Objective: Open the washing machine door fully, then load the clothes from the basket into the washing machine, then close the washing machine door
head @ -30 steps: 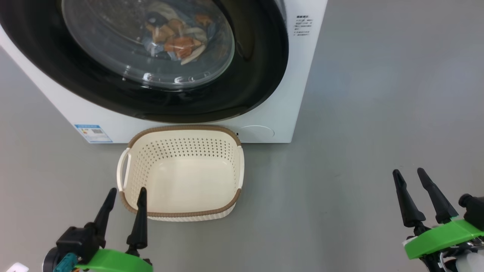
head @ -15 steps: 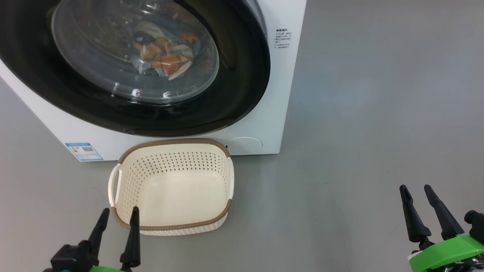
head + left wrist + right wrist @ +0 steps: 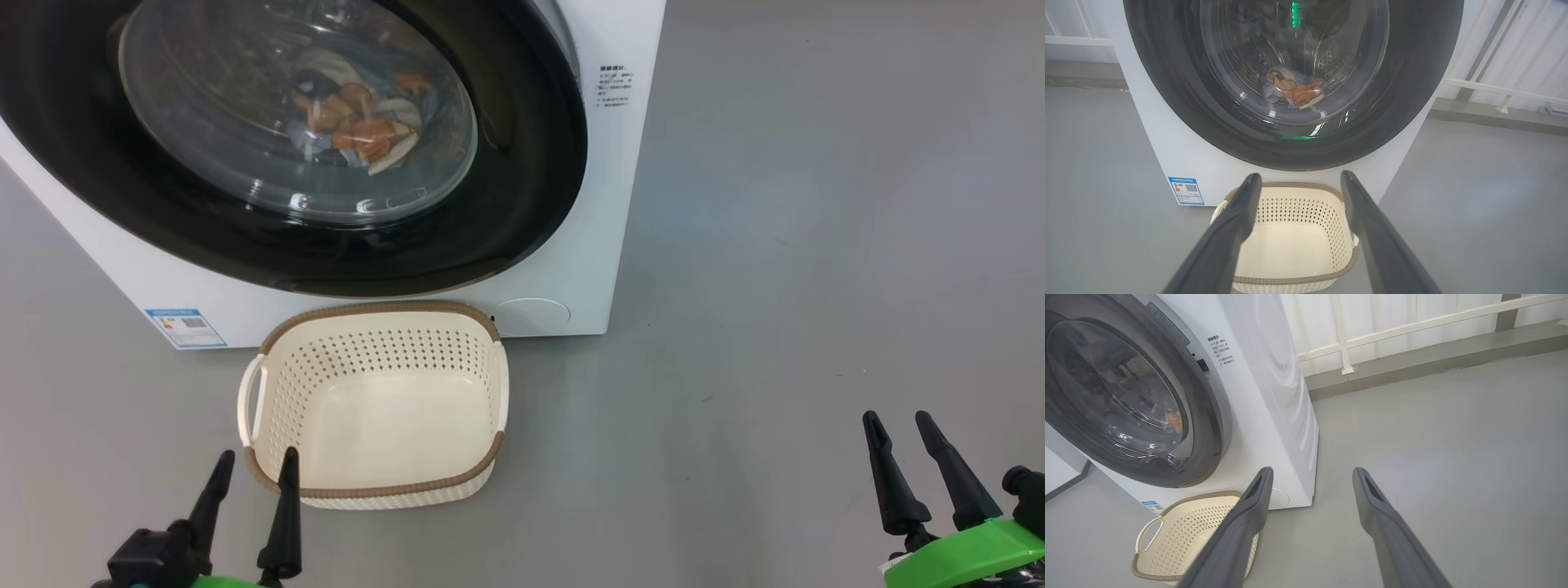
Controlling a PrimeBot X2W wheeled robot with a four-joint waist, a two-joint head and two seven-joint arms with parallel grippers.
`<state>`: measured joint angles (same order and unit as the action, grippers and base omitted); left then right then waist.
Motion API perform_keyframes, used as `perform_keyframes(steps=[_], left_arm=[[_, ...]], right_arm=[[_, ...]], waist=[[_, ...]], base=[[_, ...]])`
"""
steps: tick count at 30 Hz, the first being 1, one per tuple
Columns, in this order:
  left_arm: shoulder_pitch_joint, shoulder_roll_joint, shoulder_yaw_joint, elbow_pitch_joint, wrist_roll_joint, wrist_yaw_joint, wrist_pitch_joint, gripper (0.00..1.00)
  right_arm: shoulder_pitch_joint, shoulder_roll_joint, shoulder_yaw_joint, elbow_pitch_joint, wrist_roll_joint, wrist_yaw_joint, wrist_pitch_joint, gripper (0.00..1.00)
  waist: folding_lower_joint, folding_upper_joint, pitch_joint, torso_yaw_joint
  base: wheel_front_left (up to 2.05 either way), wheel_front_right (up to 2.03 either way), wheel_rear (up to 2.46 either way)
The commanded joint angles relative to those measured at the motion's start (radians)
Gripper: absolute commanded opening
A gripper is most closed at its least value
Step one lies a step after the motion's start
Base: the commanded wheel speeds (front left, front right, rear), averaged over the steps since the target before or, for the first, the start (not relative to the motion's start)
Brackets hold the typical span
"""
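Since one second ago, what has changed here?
The whole head view shifted: the camera moved, not the things. Nothing grasped or released. The cream perforated plastic basket stays empty, the black-rimmed round washer door shut over the printed clothes, left gripper and right gripper open.

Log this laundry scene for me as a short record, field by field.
door: large round black-rimmed glass washing machine door, closed
clothes: blue and orange printed clothes, inside, behind door glass
basket: cream perforated plastic basket, empty, on grey floor before door
left tool: open, empty, near basket
right tool: open, empty, over floor
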<state>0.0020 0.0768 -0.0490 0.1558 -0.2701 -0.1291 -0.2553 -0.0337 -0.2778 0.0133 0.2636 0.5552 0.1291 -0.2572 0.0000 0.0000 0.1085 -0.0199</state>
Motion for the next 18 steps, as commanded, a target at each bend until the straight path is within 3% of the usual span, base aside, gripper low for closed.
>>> perform_keyframes(steps=[1,18], left_arm=[[-0.005,0.016,0.036,-0.023,-0.006,-0.002,-0.006,1.00],[-0.001,0.007,0.050,-0.029,-0.008,-0.002,-0.006,1.00]], right_arm=[[0.001,-0.016,0.013,-0.027,-0.012,0.002,-0.005,1.00],[0.000,-0.019,0.013,-0.028,-0.014,0.002,-0.005,1.00]], waist=[[0.0000,0.0000,0.000,0.001],[0.0000,0.0000,0.001,0.009]], base=[[0.00,0.00,0.00],[0.00,0.00,0.00]])
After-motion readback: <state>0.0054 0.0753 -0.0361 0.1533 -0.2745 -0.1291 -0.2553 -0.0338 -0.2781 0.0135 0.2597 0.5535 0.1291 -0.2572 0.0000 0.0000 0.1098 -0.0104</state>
